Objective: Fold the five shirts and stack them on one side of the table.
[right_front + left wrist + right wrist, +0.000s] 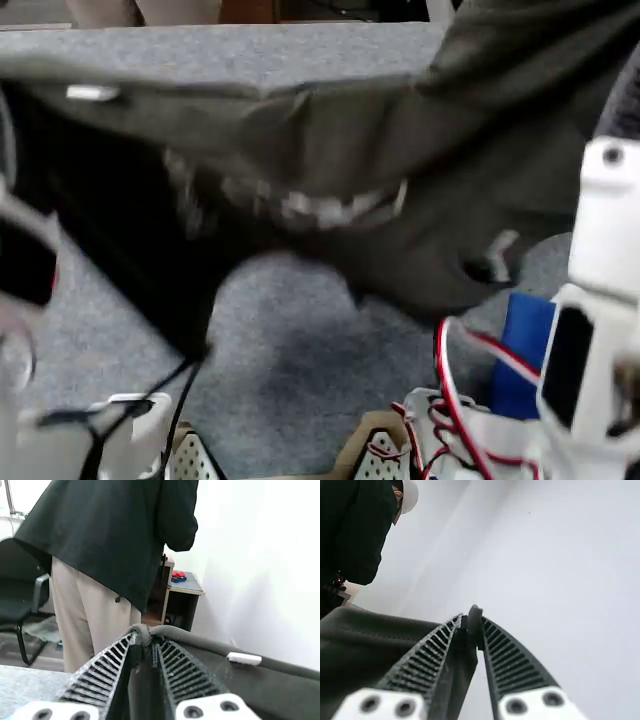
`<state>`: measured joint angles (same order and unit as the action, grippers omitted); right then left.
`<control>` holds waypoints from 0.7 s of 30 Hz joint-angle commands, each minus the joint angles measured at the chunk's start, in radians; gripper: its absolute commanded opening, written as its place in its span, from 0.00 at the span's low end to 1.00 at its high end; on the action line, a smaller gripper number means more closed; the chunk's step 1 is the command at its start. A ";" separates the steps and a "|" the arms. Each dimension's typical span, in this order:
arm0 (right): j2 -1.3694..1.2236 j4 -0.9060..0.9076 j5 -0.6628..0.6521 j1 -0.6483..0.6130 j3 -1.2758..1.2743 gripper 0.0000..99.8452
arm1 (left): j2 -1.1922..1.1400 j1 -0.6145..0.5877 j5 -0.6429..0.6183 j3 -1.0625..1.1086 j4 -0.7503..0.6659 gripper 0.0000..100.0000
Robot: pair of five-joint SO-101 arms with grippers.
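A dark grey shirt [340, 190] with a pale print hangs stretched above the grey table [300, 370], close under the high camera. In the left wrist view my left gripper [146, 636] is shut on a bunched edge of the shirt [260, 680], near its white tag [243, 658]. My right gripper [472, 622] is shut on another fold of the same shirt [365, 645], raised toward the wall. The shirt's top edge runs taut between the two holds, and its lower part sags toward the table.
A blue cloth item [522, 350] lies at the table's right, beside the white arm [590, 330]. Red and white cables [450, 400] and arm bases sit along the near edge. A person [105, 555] in a dark jacket stands behind the table.
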<state>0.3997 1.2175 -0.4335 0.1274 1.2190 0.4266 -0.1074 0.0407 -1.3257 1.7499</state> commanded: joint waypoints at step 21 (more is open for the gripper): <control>-0.024 0.258 -0.094 -0.012 -0.074 0.01 | 0.305 -0.009 0.051 0.914 -0.219 0.02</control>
<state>0.4611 1.4799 -0.5178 0.1258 1.2006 0.7518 -0.1089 0.0928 -0.5677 1.6640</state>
